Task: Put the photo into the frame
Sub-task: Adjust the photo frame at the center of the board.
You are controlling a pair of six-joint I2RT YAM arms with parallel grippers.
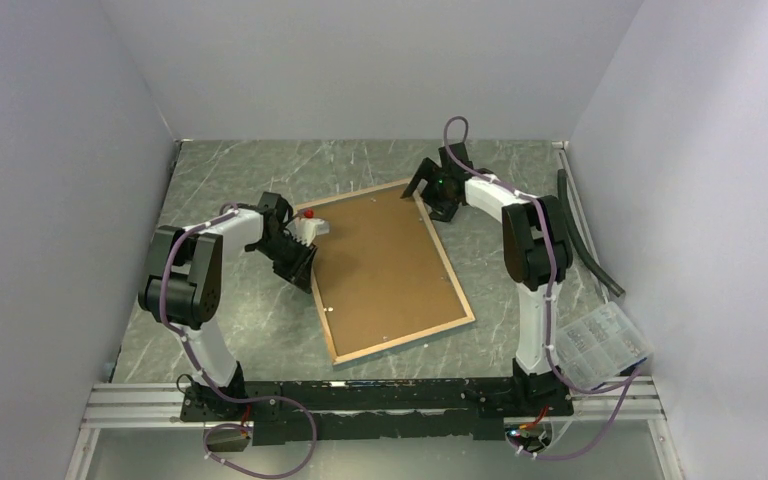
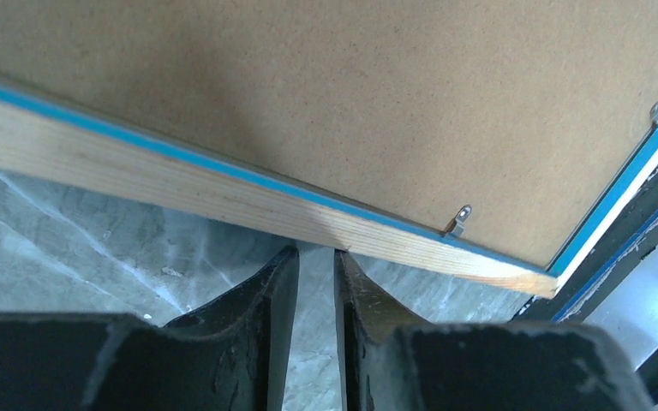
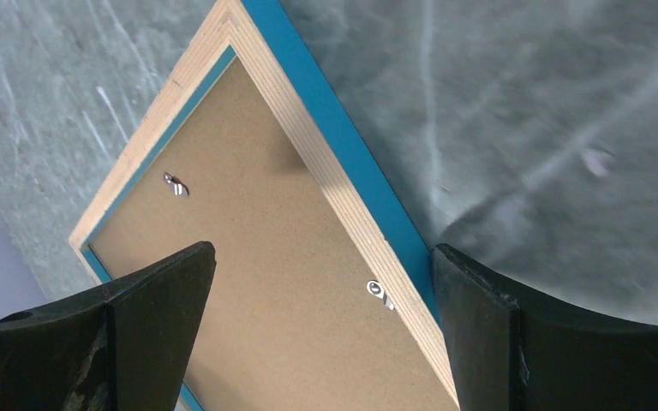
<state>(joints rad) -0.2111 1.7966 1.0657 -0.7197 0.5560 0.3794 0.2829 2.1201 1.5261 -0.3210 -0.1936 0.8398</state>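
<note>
Since the frame (image 1: 446, 258) lies face down on the table (image 1: 240, 170) between the two arms, skewed to the table's edges, with the brown backing board (image 1: 385, 265) seated inside its pale wood rim and small metal clips (image 2: 458, 221) showing along the board's margin, the task looks far along; the photo itself shows in no view, so whether it sits under the board cannot be told; what is left, I judge, is to secure the clips and turn the frame over, unless the photo is not yet in; the left gripper (image 2: 315, 257) sits low at the frame's left long side, its jaws a narrow slit apart with only bare table between them, tips right at the wood rim, contact uncertain, holding nothing; the right gripper (image 3: 321, 257) hovers over the far right corner, jaws spread wide, one finger over the board and the other over the table beyond the rim, gripping nothing.
</note>
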